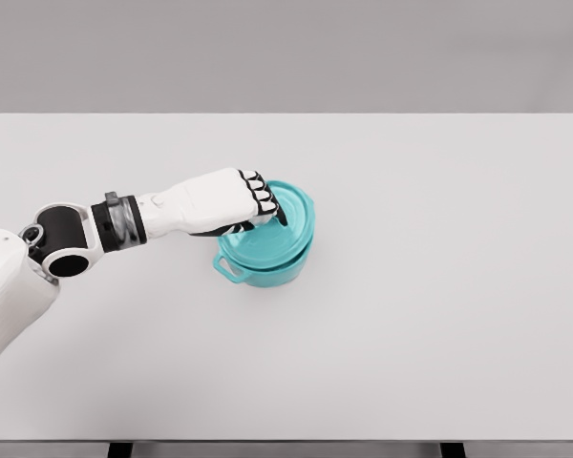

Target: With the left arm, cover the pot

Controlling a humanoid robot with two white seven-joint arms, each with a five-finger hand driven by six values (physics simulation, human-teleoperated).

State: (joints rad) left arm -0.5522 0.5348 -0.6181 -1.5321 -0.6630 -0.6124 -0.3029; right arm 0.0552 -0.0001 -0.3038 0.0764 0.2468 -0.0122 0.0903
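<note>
1. Lid [288,225] sits tilted on the teal pot [267,274], near the middle of the table [439,286].
2. My left hand [231,202] has its fingers [264,198] curled over the lid's left edge, gripping it.

The head camera is looking steeply down from above the near edge, taking in the whole white table [439,315] from moderate distance.

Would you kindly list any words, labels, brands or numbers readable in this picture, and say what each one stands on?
None: no readable text shows on the teal lid, the pot, the left hand or the white table.
</note>
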